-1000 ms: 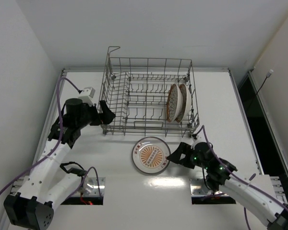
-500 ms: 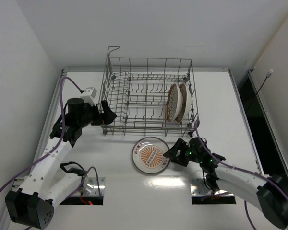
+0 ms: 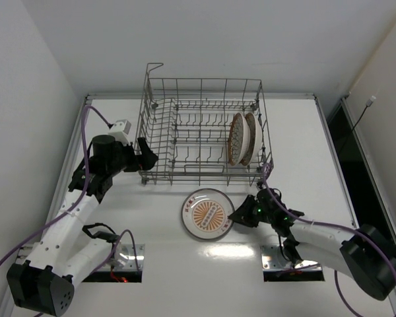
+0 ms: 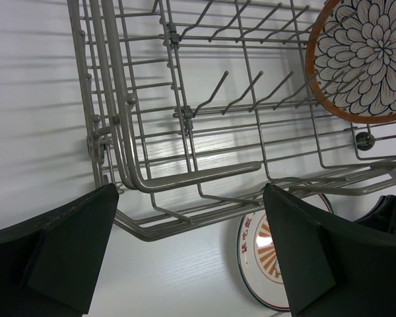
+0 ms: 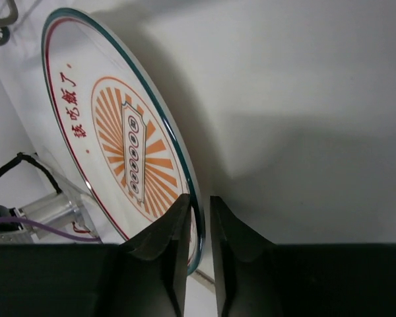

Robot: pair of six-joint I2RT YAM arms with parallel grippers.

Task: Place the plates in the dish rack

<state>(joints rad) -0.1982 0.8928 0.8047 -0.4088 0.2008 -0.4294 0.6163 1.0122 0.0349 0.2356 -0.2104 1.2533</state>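
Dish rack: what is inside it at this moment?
Inside the dish rack, at its right end, one floral plate stands on edge. A second plate stands close behind it, its face mostly covered. The other tines hold nothing. The sunburst plate lies outside.

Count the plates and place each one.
3. Two floral plates stand on edge, side by side, at the right end of the dish rack. The sunburst plate lies on the table before the rack, its rim pinched by the right gripper. None looks hidden.
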